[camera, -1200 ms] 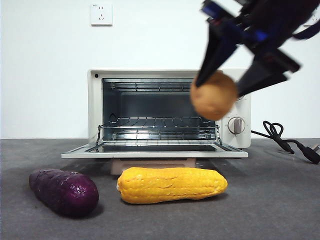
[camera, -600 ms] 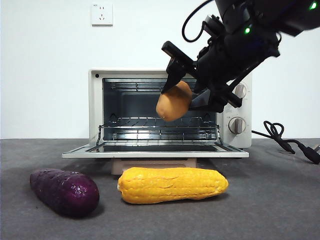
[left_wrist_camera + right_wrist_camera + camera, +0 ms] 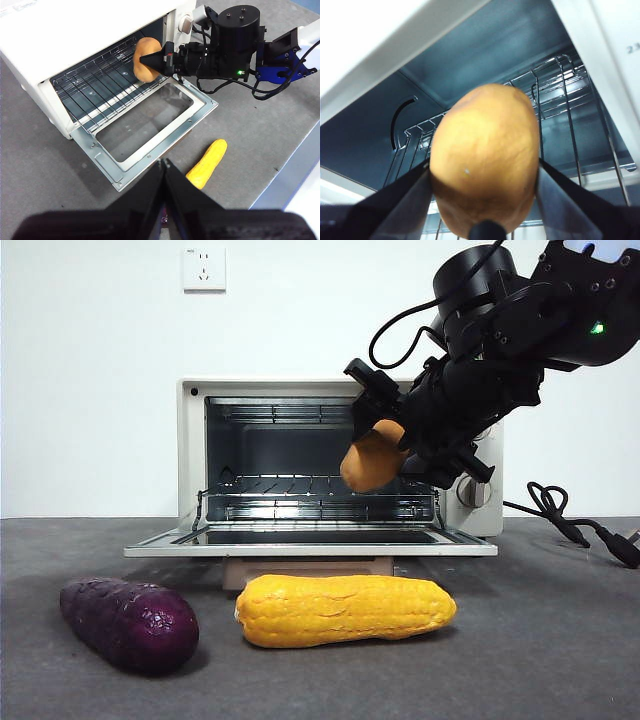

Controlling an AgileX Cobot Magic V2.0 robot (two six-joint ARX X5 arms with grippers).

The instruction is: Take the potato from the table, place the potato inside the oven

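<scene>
Since half a second ago our right gripper [image 3: 385, 455] has swung nearer the oven [image 3: 190, 455] mouth, fingers [image 3: 402, 202] clamped on the potato [image 3: 485, 155], which hangs above the rack [image 3: 100, 85], seemingly at the threshold. Insertion step; next we release. Left gripper [image 3: 165, 165] waits, fingers closed, empty.
</scene>
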